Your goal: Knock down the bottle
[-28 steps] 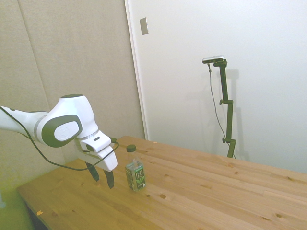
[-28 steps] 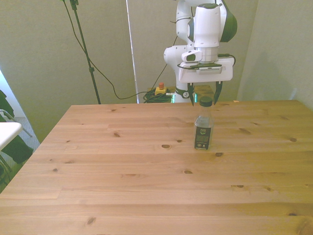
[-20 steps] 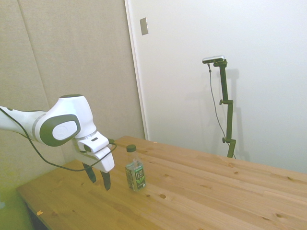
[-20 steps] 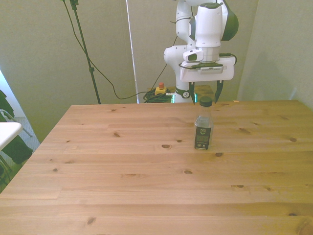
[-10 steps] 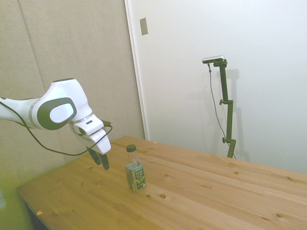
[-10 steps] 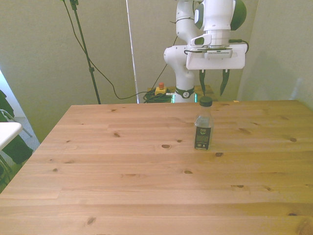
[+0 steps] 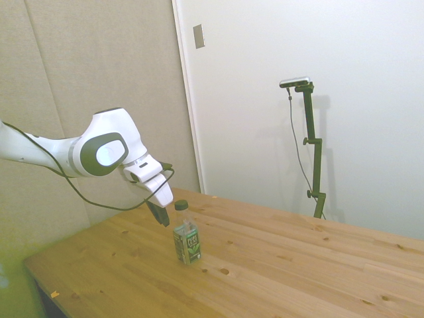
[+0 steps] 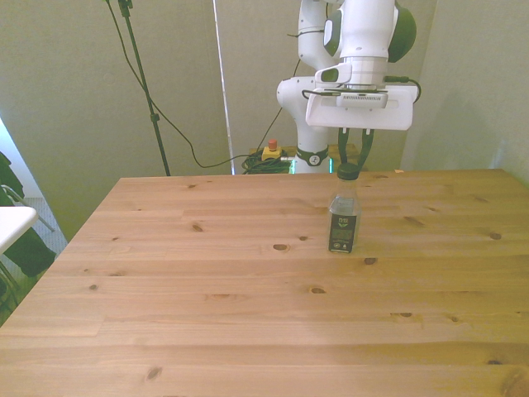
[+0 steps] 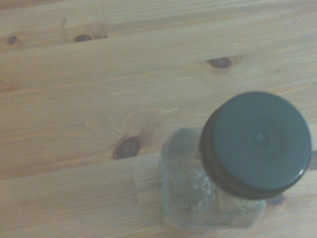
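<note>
Bottle (image 8: 344, 222) stands upright on the desk (image 8: 248, 314), toward the far edge, a bit to the front view's right of centre. My pincer (image 8: 354, 157) hangs just behind the bottle's cap (image 8: 348, 171), at about cap height, off the desk. In side view the pincer (image 7: 161, 216) sits just beside the cap (image 7: 181, 205), maybe touching, can't tell for sure. Wrist cam looks down on the cap (image 9: 256, 143) w/ the bottle body (image 9: 198, 198) below it and desk boards (image 9: 99, 99) all round.

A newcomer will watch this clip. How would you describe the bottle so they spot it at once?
On the wooden table, just below the white arm's gripper, stands the bottle. It is small, clear and upright, with a dark green cap and green label.
</note>
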You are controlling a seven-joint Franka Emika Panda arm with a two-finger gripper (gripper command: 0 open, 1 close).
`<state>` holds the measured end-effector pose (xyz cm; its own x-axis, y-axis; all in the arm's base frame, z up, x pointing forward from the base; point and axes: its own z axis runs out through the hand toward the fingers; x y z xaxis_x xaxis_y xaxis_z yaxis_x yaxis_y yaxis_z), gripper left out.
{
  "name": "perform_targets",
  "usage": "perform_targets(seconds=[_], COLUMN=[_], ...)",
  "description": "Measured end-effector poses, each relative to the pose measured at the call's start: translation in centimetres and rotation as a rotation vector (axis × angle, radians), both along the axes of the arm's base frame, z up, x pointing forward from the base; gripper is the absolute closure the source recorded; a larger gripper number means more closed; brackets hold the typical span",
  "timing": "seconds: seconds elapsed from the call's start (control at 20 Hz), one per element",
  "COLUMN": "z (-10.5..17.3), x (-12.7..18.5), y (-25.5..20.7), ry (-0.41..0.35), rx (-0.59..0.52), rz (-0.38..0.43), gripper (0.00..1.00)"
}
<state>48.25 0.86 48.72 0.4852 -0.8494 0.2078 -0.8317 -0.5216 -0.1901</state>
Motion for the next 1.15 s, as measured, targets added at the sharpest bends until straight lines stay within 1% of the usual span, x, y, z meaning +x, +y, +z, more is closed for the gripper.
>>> perform_targets(seconds=[0.3,0.55,0.9,1.15], z=[0.7,1.5,-0.6,-0.8], x=[2.3,5.6,11.4,13.8], y=[-0.4,-1.8,-5.1,-6.4], ry=[-0.018,-0.049,-0.089,-0.153], rx=[-0.012,-0.023,-0.029,-0.024], rz=[-0.027,-0.062,-0.119,-0.148], gripper=[1.00,1.00,1.00,1.00])
